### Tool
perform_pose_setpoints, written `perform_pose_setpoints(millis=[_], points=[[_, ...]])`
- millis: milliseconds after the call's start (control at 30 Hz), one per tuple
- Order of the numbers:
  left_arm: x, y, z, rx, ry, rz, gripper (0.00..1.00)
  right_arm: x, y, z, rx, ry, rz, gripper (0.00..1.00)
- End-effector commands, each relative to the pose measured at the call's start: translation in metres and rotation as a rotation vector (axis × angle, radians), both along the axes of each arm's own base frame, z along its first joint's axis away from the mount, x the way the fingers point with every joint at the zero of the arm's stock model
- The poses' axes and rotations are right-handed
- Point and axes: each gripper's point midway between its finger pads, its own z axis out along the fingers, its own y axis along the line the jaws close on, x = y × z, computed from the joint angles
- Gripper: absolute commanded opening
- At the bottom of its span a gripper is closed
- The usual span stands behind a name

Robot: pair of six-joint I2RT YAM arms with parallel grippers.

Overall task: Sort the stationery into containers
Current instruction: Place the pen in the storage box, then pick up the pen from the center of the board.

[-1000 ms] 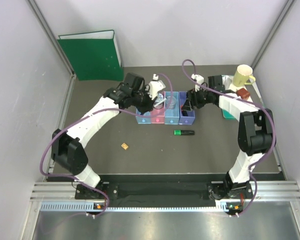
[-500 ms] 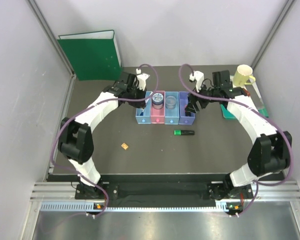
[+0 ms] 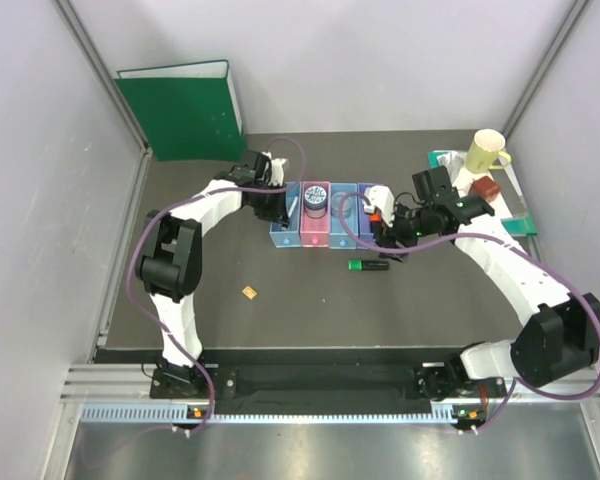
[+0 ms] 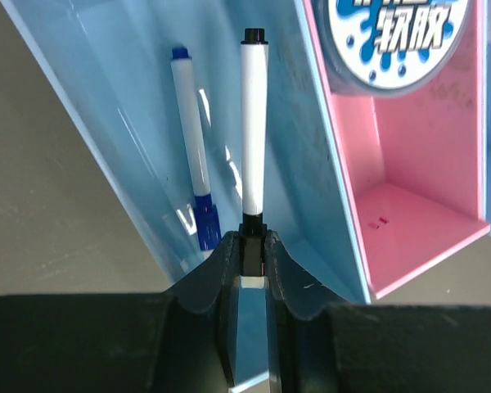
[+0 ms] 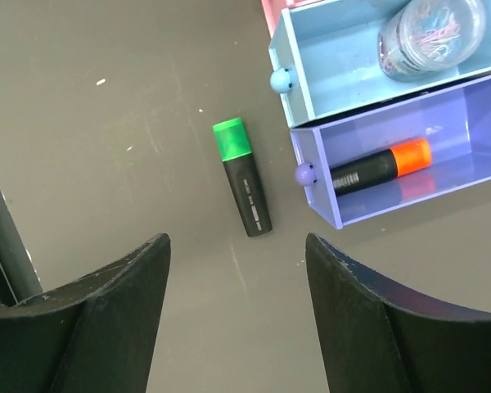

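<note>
Left wrist view shows the left gripper [image 4: 250, 254] pressed onto the near end of a thin white black-capped pen [image 4: 254, 123], which points into the leftmost light blue bin [image 4: 114, 106], just beside a blue-capped pen [image 4: 192, 139] lying there. Such a pen looks light, stiff and smooth. Held by its tip it can pivot or slip, so a gentle release low in the bin seems wise. In the right wrist view the right gripper [image 5: 236, 246] is spread wide and holds nothing. It hangs above the green-capped highlighter [image 5: 247, 190], which lies flat on the bench [image 5: 106, 147] near the front of the purple bin [image 5: 454, 192], where an orange-capped highlighter [image 5: 380, 166] already rests. The highlighter is probably light and rigid, with a slick plastic barrel that could roll or skid on the bench. The best hold looks to be across the black barrel at mid-length, fingers square to its long axis, not on the cap, which might pull off. The tan square [image 3: 250, 292] sits well apart on the bench, flat and thin, and is likely harder to pinch.
</note>
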Motion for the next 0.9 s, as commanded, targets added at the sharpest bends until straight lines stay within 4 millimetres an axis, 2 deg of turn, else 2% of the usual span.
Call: perform_pose_setpoints(millis=[0,33,67,133,167,267,400,467,567,700,867], points=[[0.023,-0.013,0.020,-0.072,-0.059,0.017,0.00,-0.015,0.003,-0.003,-0.018,-0.011,0.071,0.65],[0.025,-0.014,0.022,-0.077,-0.061,0.015,0.01,-0.018,0.005,-0.008,-0.033,-0.013,0.090,0.65],[0.025,-0.016,0.023,-0.085,-0.062,0.012,0.14,-0.023,0.003,-0.017,-0.050,0.004,0.101,0.64],[0.026,-0.017,0.026,-0.092,-0.068,0.003,0.25,-0.026,0.004,-0.030,-0.092,0.001,0.142,0.63],[0.026,-0.018,0.028,-0.097,-0.070,0.000,0.36,-0.030,0.003,-0.040,-0.112,0.016,0.154,0.63],[0.026,-0.022,0.035,-0.118,-0.081,-0.015,0.45,-0.030,0.004,-0.060,-0.160,0.015,0.190,0.62],[0.023,-0.028,0.045,-0.158,-0.081,-0.036,0.46,-0.023,0.008,-0.080,-0.195,0.033,0.209,0.62],[0.021,-0.031,0.052,-0.176,-0.084,-0.050,0.46,-0.014,0.011,-0.082,-0.198,0.014,0.209,0.62],[0.018,-0.036,0.072,-0.215,-0.113,-0.096,0.45,-0.004,0.018,-0.087,-0.214,0.016,0.220,0.61],[0.003,-0.036,0.099,-0.226,-0.141,-0.163,0.45,0.008,0.026,-0.099,-0.232,0.040,0.243,0.61],[-0.021,-0.023,0.111,-0.167,-0.187,-0.270,0.45,0.024,0.036,-0.109,-0.237,0.047,0.255,0.61]])
